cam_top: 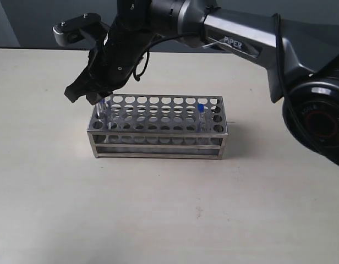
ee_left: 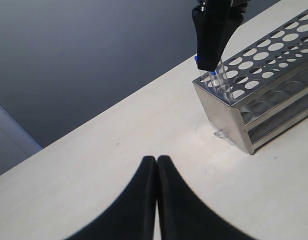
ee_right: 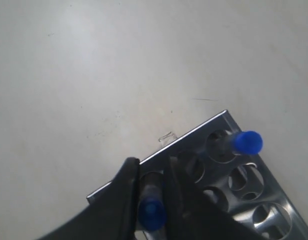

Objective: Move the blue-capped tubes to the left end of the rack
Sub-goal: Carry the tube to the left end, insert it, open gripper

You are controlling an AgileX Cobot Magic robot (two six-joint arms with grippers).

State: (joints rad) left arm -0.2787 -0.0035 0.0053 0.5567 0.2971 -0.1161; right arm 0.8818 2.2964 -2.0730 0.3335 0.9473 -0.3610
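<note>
One blue-capped tube [ee_right: 152, 212] in the right pincer's [ee_right: 151, 169] clasp at the rack's [cam_top: 158, 145] left end, second tube [ee_right: 246, 142] nearby

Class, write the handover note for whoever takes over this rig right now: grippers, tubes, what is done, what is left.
Left gripper: shut, empty, away from the rack.
Right gripper: shut on the held tube over a left-end hole; seated or not, cannot tell.
Done: the corner tube stands in that end's corner hole.
Left: release, then bring over the right-end tube. A fourth is not clearly seen.
</note>
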